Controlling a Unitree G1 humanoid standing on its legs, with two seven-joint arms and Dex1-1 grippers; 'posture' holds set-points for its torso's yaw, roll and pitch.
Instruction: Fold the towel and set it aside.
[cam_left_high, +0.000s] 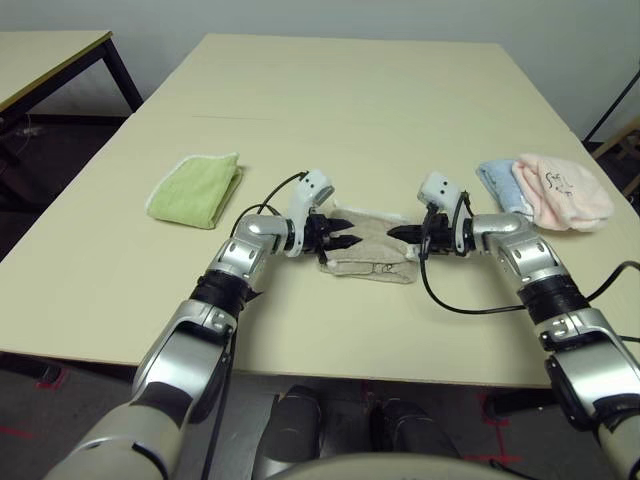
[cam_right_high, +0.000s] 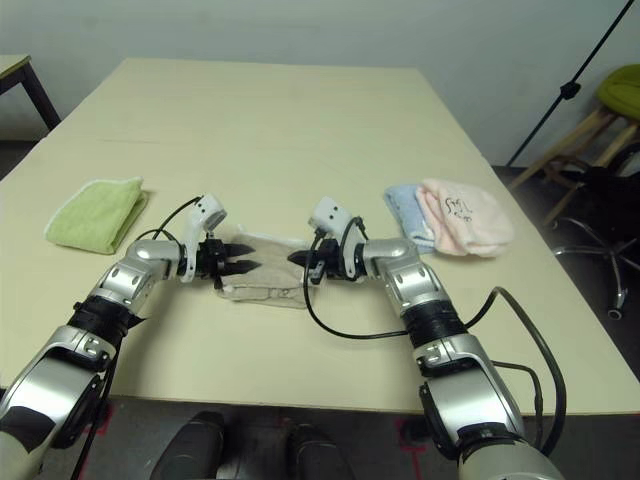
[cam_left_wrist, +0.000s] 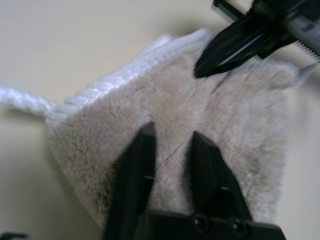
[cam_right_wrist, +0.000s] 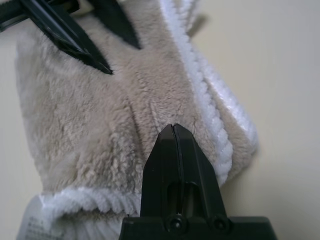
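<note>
You have the beige towel (cam_left_high: 372, 245) folded into a compact bundle near the surface's (cam_left_high: 330, 110) front edge, around the middle of that edge, with its white stitched edging showing along the sides. Your left end effector (cam_left_high: 352, 234) is over the towel from its left side, its two fingers apart with towel visible between them. Your right end effector (cam_left_high: 390, 233) points in from the other side, its fingers closed together over the cloth; you cannot tell whether either one is touching it. Toward the surface's left edge you have the lime-green folded towel (cam_left_high: 195, 190), and beside the right edge the pale blue cloth (cam_left_high: 503, 185) lies against the pink cloth (cam_left_high: 565, 192), which bears dark embroidery
</note>
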